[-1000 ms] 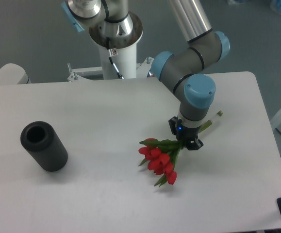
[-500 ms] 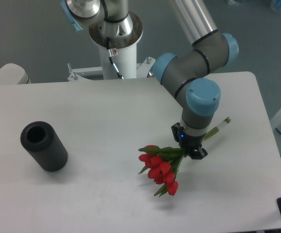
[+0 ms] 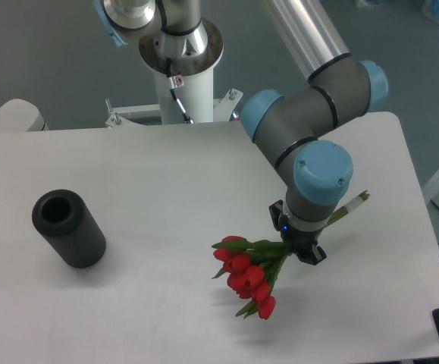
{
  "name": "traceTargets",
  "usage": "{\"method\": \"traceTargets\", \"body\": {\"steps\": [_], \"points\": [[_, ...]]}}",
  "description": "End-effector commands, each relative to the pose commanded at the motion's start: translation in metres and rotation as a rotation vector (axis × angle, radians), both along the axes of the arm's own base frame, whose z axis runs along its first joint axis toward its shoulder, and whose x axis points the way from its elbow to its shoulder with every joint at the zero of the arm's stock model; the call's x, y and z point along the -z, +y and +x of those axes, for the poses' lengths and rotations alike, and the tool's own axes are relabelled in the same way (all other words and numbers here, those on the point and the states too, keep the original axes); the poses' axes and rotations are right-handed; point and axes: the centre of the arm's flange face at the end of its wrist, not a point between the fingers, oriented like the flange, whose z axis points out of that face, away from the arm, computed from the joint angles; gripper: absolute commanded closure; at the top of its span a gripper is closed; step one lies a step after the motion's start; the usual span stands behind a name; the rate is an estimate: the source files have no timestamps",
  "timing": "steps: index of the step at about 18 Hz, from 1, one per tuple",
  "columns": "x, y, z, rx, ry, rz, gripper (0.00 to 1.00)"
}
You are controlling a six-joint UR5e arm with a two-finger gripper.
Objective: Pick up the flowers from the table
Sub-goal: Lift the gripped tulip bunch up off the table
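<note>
Only real obstacle we see on the table (image 3: 166,174) is the black cylinder (image 3: 68,227) near the left edge. We've got open surface through the middle, back and front edge.

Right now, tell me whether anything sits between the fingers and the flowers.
Nothing visible does. The gripper is shut on the stems of the flowers, beside the leaves. The black cylinder lies far off on the table.

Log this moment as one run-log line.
phase: lifting | gripper: shut on flowers at the stems | flowers: buds hang lower left of gripper | cylinder: on table, left, untouched
</note>
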Motion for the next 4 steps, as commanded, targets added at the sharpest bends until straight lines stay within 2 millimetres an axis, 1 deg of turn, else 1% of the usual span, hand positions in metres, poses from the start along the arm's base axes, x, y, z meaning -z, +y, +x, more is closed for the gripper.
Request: {"method": "traceTargets", "body": {"steps": [4], "points": [[0.0022,0.0001,0.0035,0.003,-0.005,-0.004,1.0]]}}
